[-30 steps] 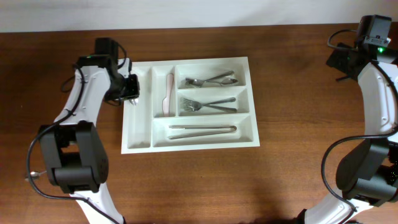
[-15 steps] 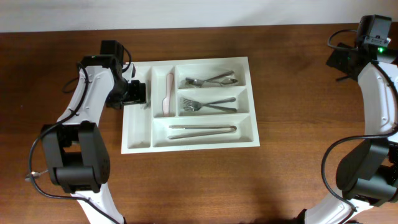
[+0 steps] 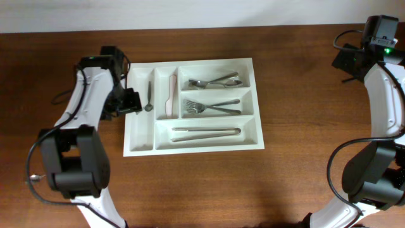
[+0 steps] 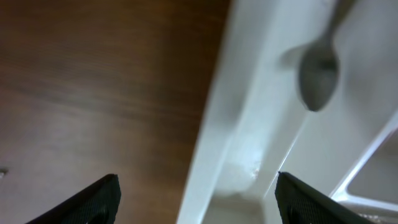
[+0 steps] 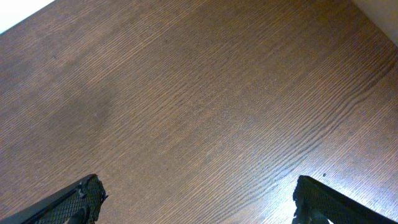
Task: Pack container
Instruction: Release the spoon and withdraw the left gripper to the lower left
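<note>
- Bearing everything: table (image 3: 190, 190), dark wood. Wide bare stretches lie near, left and right of the tray, and one loose piece of cutlery is in view on it at far left.
- Container (image 3: 140, 134): white five-compartment tray, lying flat at centre-left of the table.
- Left gripper (image 3: 131, 101): at the tray's left rim, fingers spread wide with nothing between them. Half a second ago it hung over the leftmost narrow compartment. It has since let go and drawn back left.
- Right gripper (image 5: 199, 199): far right, well apart from the tray, fingers wide and empty over bare wood.
- Standing stock: spoons (image 3: 215, 82) in the far long compartment, forks (image 3: 212, 106) in the middle one, and long thin pieces (image 3: 205, 132) in the near one, kind unclear. A pale-handled knife (image 3: 171, 95) lies in the second narrow compartment.
- Small spoon (image 3: 150, 96): new entry, absent a second ago. It lies lengthwise in the far half of the leftmost compartment.
- Assessment: every compartment now holds something, so packing looks close to finished.
- Clearance: the rim sits right under the left fingers, so rise before any sideways sweep. Leftward retreat is open.
</note>
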`<state>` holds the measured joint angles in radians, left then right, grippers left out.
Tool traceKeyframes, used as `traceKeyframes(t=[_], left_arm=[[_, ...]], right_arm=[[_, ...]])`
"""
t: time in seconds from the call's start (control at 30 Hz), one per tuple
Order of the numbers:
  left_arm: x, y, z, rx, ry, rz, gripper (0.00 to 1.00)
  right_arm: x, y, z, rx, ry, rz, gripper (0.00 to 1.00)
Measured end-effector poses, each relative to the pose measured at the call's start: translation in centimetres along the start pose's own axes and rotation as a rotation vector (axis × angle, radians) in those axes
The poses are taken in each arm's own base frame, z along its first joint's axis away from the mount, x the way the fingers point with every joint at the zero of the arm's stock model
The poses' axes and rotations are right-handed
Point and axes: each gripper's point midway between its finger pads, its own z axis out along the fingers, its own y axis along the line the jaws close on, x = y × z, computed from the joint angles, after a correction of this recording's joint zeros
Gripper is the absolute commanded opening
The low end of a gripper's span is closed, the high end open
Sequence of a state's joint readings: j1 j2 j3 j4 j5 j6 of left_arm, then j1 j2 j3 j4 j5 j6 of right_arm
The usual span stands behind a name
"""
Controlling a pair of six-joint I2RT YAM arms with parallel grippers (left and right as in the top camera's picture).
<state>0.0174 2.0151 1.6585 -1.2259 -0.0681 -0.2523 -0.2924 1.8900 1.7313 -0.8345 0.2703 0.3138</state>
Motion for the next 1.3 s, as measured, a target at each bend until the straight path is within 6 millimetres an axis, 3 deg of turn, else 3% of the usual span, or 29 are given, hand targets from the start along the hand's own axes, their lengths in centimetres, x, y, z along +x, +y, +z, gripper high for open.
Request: traceKeyframes(t=[0.27,0.37,0.43,0.63,0.77,1.07,1.3], left_arm=[[-0.6,7.2,-6.5,0.009,-0.176,-0.246,0.82],[-0.1,9.9,-7.5,-0.003,-0.251,-0.321,0.82],[0.9,11.0,-6.7,-0.007,-0.271,-0.366,0.83],[5.8,12.8,-0.5,-0.027,-0.189,-0.517,0.82],[7.5,13.8,1.9,-0.034,-0.153,-0.603,0.82],[9.4,19.2,2.6,-0.049,-0.145,-0.889,0.82],[12.2,24.1,3.1,-0.075,-0.129,-1.153,0.81]], right_arm=[[0.0,0.0,0.0,0.000,0.000,0.000,0.99],[0.0,0.0,0.0,0.000,0.000,0.000,0.99],[0.0,0.0,0.0,0.000,0.000,0.000,0.99],[0.0,0.0,0.0,0.000,0.000,0.000,0.99],[0.0,0.0,0.0,0.000,0.000,0.000,0.99],[0.0,0.0,0.0,0.000,0.000,0.000,0.99],[0.0,0.0,0.0,0.000,0.000,0.000,0.99]])
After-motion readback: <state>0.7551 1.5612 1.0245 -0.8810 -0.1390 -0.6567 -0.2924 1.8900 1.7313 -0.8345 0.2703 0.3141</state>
